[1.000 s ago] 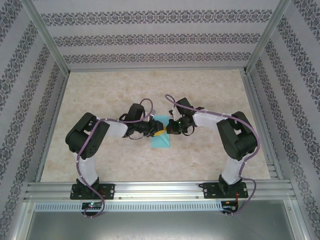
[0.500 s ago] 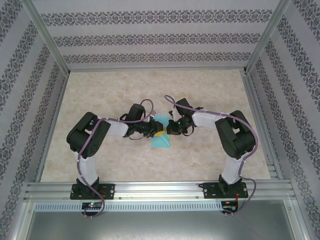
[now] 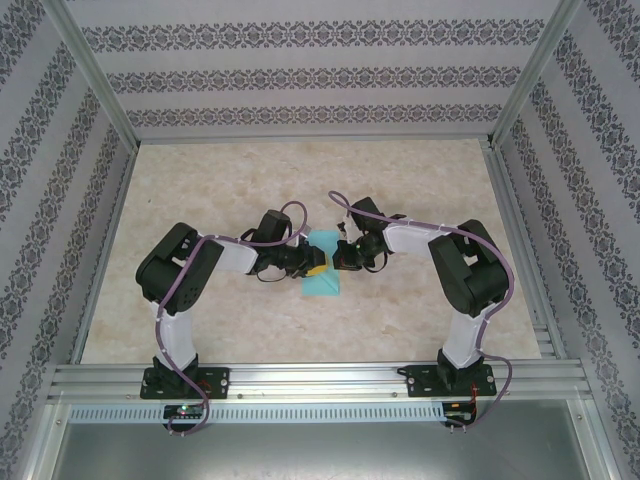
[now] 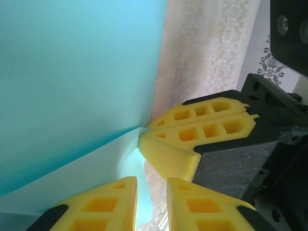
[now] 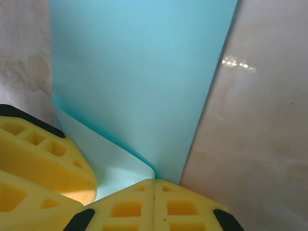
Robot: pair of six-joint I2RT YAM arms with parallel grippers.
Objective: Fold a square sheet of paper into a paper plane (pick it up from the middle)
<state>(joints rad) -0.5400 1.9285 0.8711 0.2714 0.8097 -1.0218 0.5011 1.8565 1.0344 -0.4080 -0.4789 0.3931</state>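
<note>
Two yellow-fingered pincers meet over one thin turquoise square paper sheet, lying part-folded at the middle of the marbled beige counter. Right pincer: jaws closed flush, tips against the sheet's raised pale corner; grip on it not determinable. Left pincer: jaws narrowly apart, sheet edge at the gap.

The square sheet of paper is plain turquoise. It lies flat in the middle of the scene, one corner curled up, showing a paler underside.

Robot lab booth: aluminium frame, patterned walls (marble-look tabletop).
</note>
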